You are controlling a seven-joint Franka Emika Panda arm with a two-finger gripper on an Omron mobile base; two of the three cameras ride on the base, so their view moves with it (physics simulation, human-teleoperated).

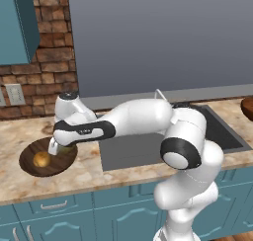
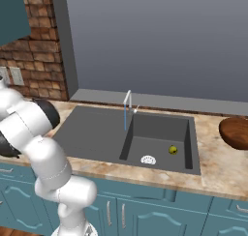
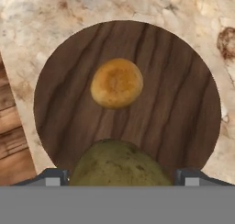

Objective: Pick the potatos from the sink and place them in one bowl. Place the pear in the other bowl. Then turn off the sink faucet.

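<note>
The gripper [image 3: 120, 175] hangs directly over the dark wood-grain bowl [image 3: 183, 103], its jaws spread wide around one olive-green potato [image 3: 120, 165] sitting between the two fingertips. Just beyond the tips, one golden-orange potato [image 3: 116, 83] lies inside that bowl. That makes two potatoes. Well off to the arm's right, one yellow-green pear [image 2: 173, 150] rests in the sink [image 2: 97, 131] well, below the faucet [image 2: 127, 107]. A second, reddish bowl [image 2: 235, 132] stands farther right still.
</note>
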